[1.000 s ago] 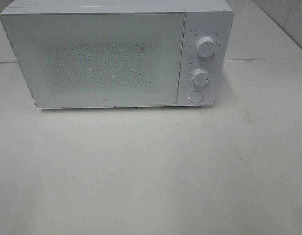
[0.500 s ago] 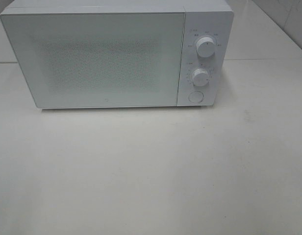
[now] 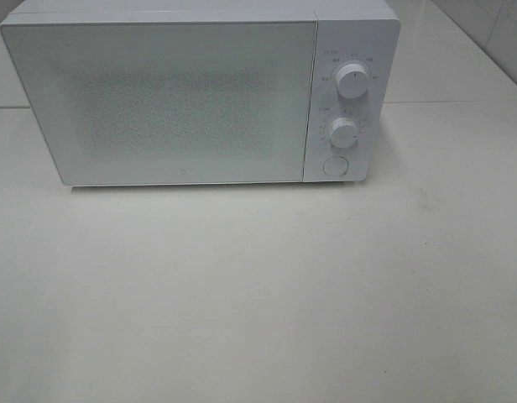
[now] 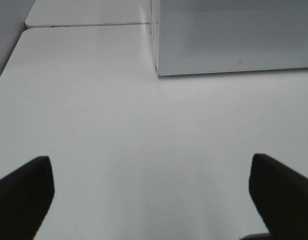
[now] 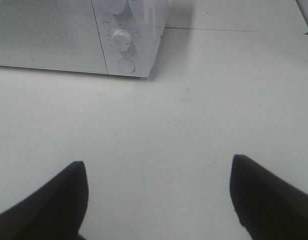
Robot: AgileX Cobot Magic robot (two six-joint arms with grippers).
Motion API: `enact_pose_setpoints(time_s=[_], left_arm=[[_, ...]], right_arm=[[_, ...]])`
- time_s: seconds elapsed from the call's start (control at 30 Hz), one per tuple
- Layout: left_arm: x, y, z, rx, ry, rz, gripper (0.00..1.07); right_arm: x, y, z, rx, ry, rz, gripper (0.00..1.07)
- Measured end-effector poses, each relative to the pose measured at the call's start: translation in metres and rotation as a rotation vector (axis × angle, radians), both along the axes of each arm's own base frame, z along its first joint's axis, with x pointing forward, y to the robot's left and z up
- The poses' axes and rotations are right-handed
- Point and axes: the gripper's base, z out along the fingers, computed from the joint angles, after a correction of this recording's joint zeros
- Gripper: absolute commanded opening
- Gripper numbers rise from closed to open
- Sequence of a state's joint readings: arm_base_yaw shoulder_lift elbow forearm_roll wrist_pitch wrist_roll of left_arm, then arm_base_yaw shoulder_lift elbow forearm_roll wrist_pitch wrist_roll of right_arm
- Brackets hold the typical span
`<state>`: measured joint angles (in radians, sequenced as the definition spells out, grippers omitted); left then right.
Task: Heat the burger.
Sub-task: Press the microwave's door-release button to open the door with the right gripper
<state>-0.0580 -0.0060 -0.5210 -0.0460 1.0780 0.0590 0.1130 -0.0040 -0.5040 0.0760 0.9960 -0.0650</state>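
White tabletop (image 3: 258,294) fills most of the high view, with a seam running across it behind the appliance. A white microwave oven (image 3: 200,92) stands at the far side of the table. Its door (image 3: 158,101) is shut, and the speckled window gives no sight of the inside. On the control panel to the right of the door sit an upper knob (image 3: 352,81), a lower knob (image 3: 343,132) and, under them, a round button (image 3: 335,166).

The burger shows in none of the three views, so I cannot tell where it is.

Neither arm reaches into the high view. The left gripper (image 4: 149,157) hangs over bare table in front of the microwave's door-side corner, its dark fingers (image 4: 24,195) spread wide with nothing between them. The right gripper (image 5: 156,160) hangs over bare table in front of the control-panel corner, its jaws likewise parted and holding nothing.
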Motion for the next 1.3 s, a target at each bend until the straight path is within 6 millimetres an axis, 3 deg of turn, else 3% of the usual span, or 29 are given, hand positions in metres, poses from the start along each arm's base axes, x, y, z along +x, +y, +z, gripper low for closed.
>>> enact_pose_setpoints(time_s=[0.27,0.47,0.97,1.3], left_arm=[[0.000,0.000,0.000,0.000,0.000,0.000,0.98],[0.000,0.000,0.000,0.000,0.000,0.000,0.98],[0.000,0.000,0.000,0.000,0.000,0.000,0.98],[0.000,0.000,0.000,0.000,0.000,0.000,0.98]], right_arm=[[-0.001,0.000,0.001,0.001,-0.005,0.000,0.76],[0.008,0.000,0.024,0.014,-0.085,-0.007,0.76],[0.103,0.010,0.035,0.014,-0.012,-0.032,0.76],[0.147,0.013,0.030,0.026,-0.094,-0.053,0.76]])
